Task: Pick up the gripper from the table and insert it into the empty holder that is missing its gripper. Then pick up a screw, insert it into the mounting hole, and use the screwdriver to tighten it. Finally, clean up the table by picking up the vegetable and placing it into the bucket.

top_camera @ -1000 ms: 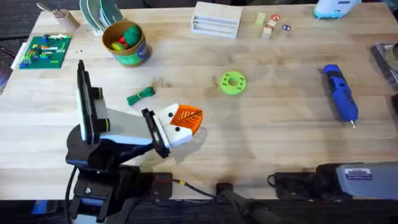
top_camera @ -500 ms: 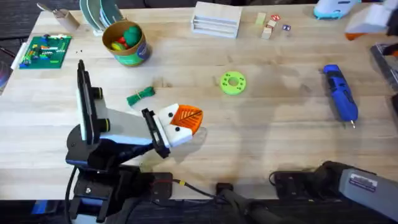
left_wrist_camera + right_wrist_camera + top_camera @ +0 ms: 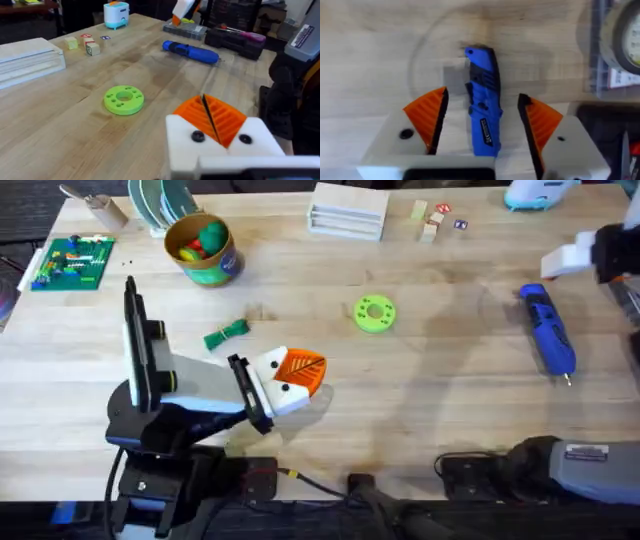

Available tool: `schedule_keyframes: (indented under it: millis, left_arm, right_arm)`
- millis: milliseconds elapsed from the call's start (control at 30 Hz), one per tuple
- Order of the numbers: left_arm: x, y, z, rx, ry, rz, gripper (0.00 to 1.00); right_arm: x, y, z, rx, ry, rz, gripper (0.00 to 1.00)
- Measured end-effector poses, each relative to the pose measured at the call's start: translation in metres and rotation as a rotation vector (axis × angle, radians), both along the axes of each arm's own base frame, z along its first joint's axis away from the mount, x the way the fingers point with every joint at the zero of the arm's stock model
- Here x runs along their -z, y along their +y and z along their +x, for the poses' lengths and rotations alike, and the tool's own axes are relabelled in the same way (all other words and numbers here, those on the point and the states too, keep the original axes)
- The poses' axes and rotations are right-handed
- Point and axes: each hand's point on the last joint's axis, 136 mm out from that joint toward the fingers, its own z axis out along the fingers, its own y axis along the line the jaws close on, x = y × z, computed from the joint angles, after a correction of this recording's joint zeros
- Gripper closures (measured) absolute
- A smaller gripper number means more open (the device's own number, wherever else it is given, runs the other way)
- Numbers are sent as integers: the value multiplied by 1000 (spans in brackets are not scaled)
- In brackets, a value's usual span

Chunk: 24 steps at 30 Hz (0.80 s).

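Right claw (image 3: 482,127) spread, straddled blue pen-shaped electric screwdriver (image 3: 482,120) on wooden worktop (image 3: 450,410). Left claw (image 3: 210,117) pressed together. Risk: off-centre closure could roll screwdriver away.

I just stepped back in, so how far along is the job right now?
Done, apparently: the left gripper shows both orange pads closed together. In hand: the right gripper hovers open over the screwdriver, which lies on the table. Whether a screw is in place I cannot tell. Left: tightening, then moving the vegetable into the bucket.
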Motion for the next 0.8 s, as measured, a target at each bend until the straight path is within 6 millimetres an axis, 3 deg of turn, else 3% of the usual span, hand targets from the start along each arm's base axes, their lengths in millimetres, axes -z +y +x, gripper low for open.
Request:
schedule_keyframes:
  millis: [67,167,233,267,800]
  left_arm:
    - [0,0,0,0,0,0,996]
    - [0,0,0,0,0,0,996]
    - [0,0,0,0,0,0,996]
    - [0,0,0,0,0,0,996]
    - [0,0,0,0,0,0,996]
  right_arm:
    - [17,-1,1,-54,54,2,122]
    - [43,-1,2,-108,126,17,22]
    - [58,0,1,-130,166,33,12]
    - [75,0,3,-151,196,48,10]
    - [113,1,6,-170,260,93,12]
